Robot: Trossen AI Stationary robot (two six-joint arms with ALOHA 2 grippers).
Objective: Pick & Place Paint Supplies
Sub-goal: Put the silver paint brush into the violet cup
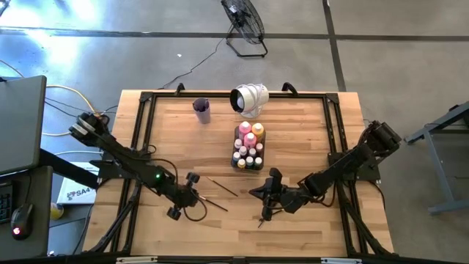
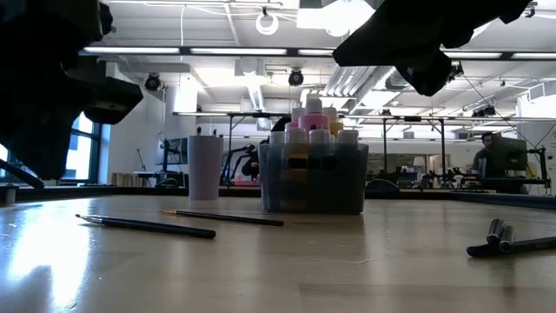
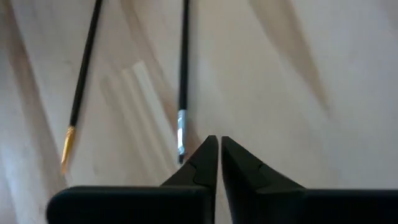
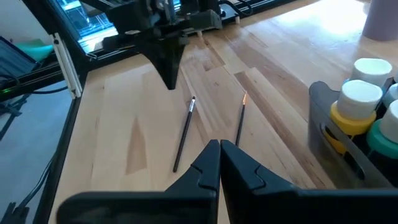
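Two thin dark paintbrushes (image 1: 222, 188) (image 1: 212, 204) lie flat on the wooden table between my grippers; they also show in the right wrist view (image 4: 185, 134) (image 4: 240, 118). My left gripper (image 1: 192, 194) is shut and hovers just beside the silver ferrule end (image 3: 181, 134) of one brush, with the orange-tipped brush (image 3: 81, 81) farther off. My right gripper (image 1: 267, 192) (image 4: 219, 149) is shut, empty, and points toward the brushes. More brushes (image 1: 264, 215) (image 2: 512, 242) lie below it. Pink, orange and white-capped bottles (image 1: 250, 139) stand in the grey tray (image 1: 238, 163).
A lilac cup (image 1: 201, 110) stands near the table's far edge, beside a white rounded object (image 1: 250, 99). The tray (image 2: 313, 187) stands at the table's middle. Bare wood lies along the near edge. A black frame (image 1: 139, 125) borders the table.
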